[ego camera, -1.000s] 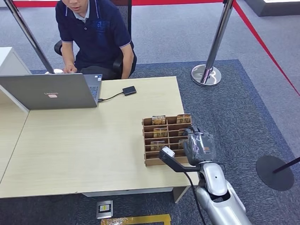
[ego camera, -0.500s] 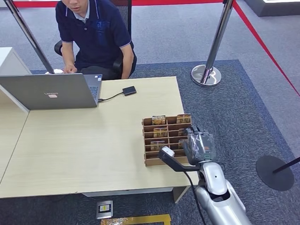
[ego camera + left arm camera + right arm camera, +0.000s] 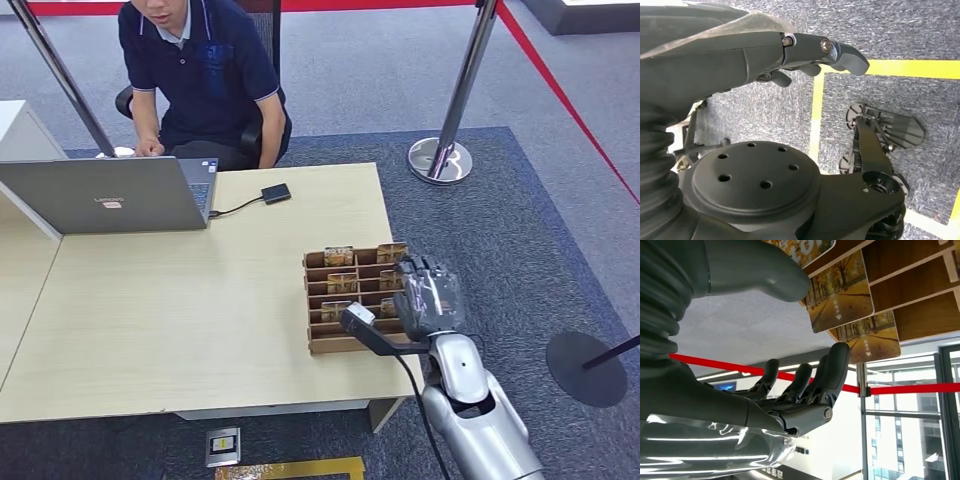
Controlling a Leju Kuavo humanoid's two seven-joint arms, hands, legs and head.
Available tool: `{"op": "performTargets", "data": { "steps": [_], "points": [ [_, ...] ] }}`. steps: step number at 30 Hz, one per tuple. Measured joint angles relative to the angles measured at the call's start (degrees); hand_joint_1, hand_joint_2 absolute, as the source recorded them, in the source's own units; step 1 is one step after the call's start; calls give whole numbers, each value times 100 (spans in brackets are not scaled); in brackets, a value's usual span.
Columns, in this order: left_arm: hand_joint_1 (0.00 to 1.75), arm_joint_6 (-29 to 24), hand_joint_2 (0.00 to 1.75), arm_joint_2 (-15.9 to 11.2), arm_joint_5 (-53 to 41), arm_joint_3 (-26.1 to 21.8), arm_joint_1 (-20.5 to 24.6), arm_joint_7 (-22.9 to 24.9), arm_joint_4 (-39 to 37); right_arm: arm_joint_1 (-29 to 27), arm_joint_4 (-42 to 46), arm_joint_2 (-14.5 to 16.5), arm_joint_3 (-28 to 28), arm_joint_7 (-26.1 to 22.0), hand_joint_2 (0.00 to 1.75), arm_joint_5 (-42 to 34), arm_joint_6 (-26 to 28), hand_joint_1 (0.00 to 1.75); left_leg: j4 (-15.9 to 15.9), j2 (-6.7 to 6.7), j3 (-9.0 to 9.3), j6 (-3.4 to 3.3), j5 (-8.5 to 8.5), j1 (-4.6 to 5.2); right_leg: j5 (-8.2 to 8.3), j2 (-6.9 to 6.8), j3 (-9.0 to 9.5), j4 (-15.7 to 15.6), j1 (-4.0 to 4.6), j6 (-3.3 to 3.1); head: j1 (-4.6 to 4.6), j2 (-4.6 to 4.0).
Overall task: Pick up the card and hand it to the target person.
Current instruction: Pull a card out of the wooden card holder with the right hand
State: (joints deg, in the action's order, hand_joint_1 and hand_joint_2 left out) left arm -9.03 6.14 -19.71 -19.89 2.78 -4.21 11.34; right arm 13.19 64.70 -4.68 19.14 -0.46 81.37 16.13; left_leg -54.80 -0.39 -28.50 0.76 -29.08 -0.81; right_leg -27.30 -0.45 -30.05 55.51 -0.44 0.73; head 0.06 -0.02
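Head view | light wooden table (image 3: 189, 300) | grey carpet (image 3: 528, 230) | red rope barrier (image 3: 558, 95)

Card rack (image 3: 355, 300) on table (image 3: 189, 300), right of laptop (image 3: 106, 195).

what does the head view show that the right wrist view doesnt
Head view alone: the table, the laptop, the seated person, and the whole card rack from above. Right wrist view alone: close up, the autumn-street print on the cards, the thumb and fingers apart with nothing between them, and windows behind. Both share: the right hand at the rack, the cards, and a red barrier rope.
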Motion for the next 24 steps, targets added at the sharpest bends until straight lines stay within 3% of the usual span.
{"op": "performTargets", "data": {
  "steps": [24],
  "points": [
    [0,-1,175,20,-88,-141,3,-16,0,-561,508,-4,7,72,175,-32,-97,61,0,0,0,0,0,0,0,0,0,0,0,0,-1,0]
  ]
}}
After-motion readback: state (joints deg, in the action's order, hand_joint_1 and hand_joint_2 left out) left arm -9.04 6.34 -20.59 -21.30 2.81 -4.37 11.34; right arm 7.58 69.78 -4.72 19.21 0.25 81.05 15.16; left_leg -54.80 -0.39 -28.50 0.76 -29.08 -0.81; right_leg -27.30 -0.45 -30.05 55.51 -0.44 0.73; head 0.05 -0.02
